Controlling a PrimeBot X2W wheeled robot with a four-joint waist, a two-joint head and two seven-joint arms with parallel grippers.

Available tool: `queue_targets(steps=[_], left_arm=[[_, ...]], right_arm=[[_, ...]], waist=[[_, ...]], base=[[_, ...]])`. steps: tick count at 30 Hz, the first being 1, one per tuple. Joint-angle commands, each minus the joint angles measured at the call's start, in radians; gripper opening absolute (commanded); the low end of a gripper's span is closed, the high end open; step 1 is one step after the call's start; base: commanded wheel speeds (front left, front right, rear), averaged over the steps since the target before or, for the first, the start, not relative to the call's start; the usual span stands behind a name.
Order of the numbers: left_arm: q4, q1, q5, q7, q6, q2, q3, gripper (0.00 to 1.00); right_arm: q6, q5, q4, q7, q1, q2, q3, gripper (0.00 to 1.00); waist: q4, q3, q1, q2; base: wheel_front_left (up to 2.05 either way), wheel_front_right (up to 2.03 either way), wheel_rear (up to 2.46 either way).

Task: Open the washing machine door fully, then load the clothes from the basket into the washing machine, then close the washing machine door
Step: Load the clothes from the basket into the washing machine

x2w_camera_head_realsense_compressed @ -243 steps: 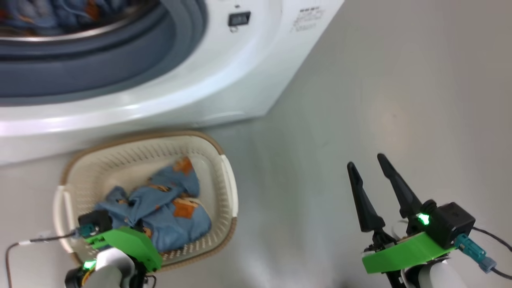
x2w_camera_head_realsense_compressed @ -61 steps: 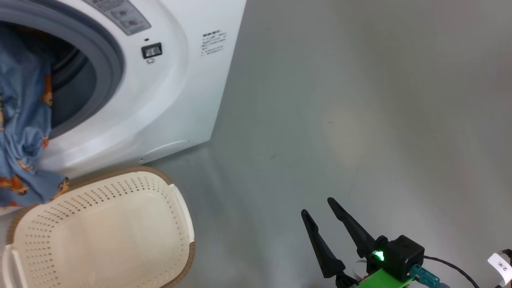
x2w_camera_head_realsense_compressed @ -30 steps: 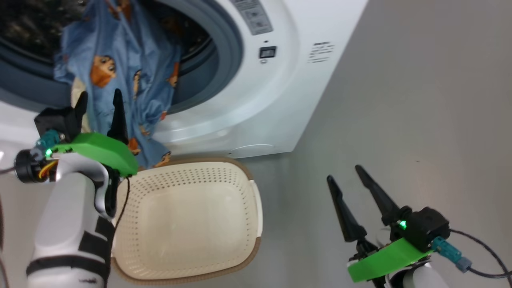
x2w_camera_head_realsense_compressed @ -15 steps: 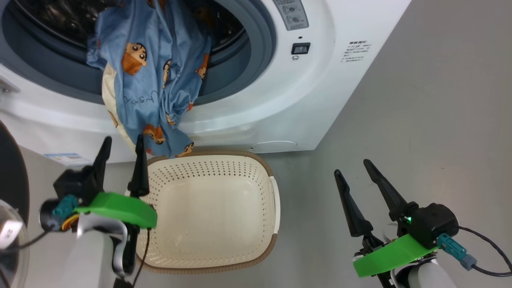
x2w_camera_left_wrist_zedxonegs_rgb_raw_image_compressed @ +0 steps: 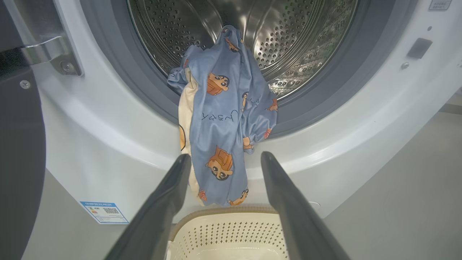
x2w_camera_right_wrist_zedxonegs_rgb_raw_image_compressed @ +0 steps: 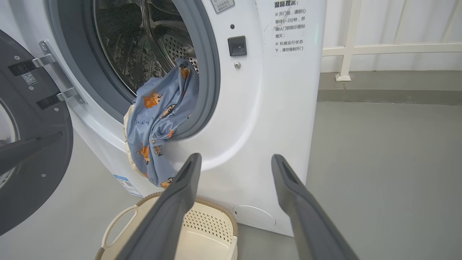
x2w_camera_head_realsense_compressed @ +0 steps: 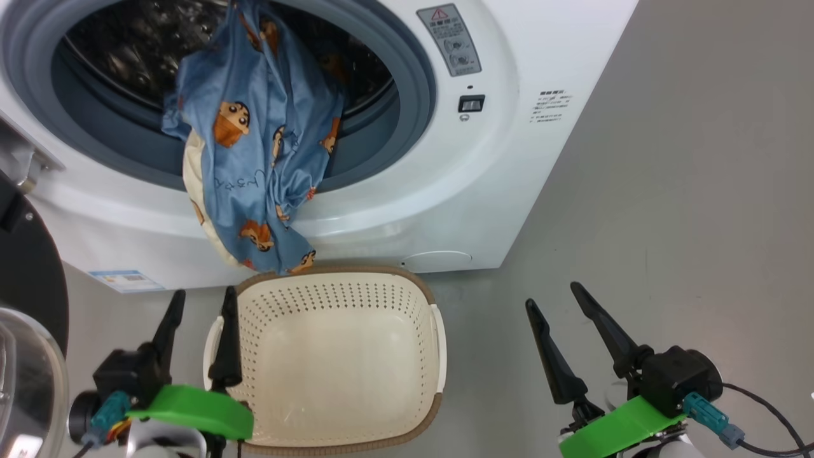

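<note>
The washing machine (x2w_camera_head_realsense_compressed: 496, 165) stands with its door (x2w_camera_head_realsense_compressed: 28, 318) swung open at the left; the door (x2w_camera_right_wrist_zedxonegs_rgb_raw_image_compressed: 32, 144) also shows in the right wrist view. The clothes (x2w_camera_head_realsense_compressed: 261, 159) hang out of the drum over the grey gasket, down the white front to just above the basket's rim; the same clothes (x2w_camera_left_wrist_zedxonegs_rgb_raw_image_compressed: 223, 130) (x2w_camera_right_wrist_zedxonegs_rgb_raw_image_compressed: 158, 122) appear in both wrist views. The basket (x2w_camera_head_realsense_compressed: 337, 356) sits on the floor below, nothing in it. My left gripper (x2w_camera_head_realsense_compressed: 200, 302) is open and empty at the basket's left edge, below the hanging cloth. My right gripper (x2w_camera_head_realsense_compressed: 553, 302) is open and empty over the floor, right of the basket.
Grey floor (x2w_camera_head_realsense_compressed: 687, 191) stretches to the right of the washing machine. A white railing (x2w_camera_right_wrist_zedxonegs_rgb_raw_image_compressed: 379, 47) runs along the back wall. A blue label (x2w_camera_head_realsense_compressed: 124, 278) sits at the machine's lower left corner. The door's glass bowl (x2w_camera_head_realsense_compressed: 25, 381) bulges near my left arm.
My left gripper has let go of the clothes and drawn back from the drum opening to beside the basket. The clothes stay draped over the gasket. The camera has shifted too.
</note>
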Motion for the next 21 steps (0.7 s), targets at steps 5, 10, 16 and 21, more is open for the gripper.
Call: queue_targets(steps=[5, 10, 16, 21], left_arm=[[-0.063, 0.050, 0.010, -0.006, 0.009, 0.013, 0.047, 1.00], [-0.090, 0.078, 0.009, -0.006, 0.010, 0.012, 0.053, 1.00], [-0.110, 0.093, 0.008, -0.006, 0.012, 0.011, 0.056, 1.00], [-0.118, 0.098, 0.010, -0.006, 0.015, 0.012, 0.059, 1.00]], right_arm=[[0.003, -0.001, -0.027, -0.005, 0.024, -0.002, 0.020, 1.00], [0.003, -0.001, -0.028, -0.005, 0.030, -0.001, 0.017, 1.00], [0.003, -0.002, -0.029, -0.005, 0.027, -0.002, 0.014, 1.00], [0.003, -0.003, -0.029, -0.005, 0.029, -0.002, 0.011, 1.00]], waist=[[0.001, -0.015, -0.0001, 0.0000], [0.004, -0.014, -0.0001, 0.0000], [0.007, -0.012, -0.0001, 0.0000], [0.006, -0.010, -0.0001, 0.0000]], base=[[0.00, 0.00, 0.00], [0.00, 0.00, 0.00], [0.00, 0.00, 0.00], [0.00, 0.00, 0.00]])
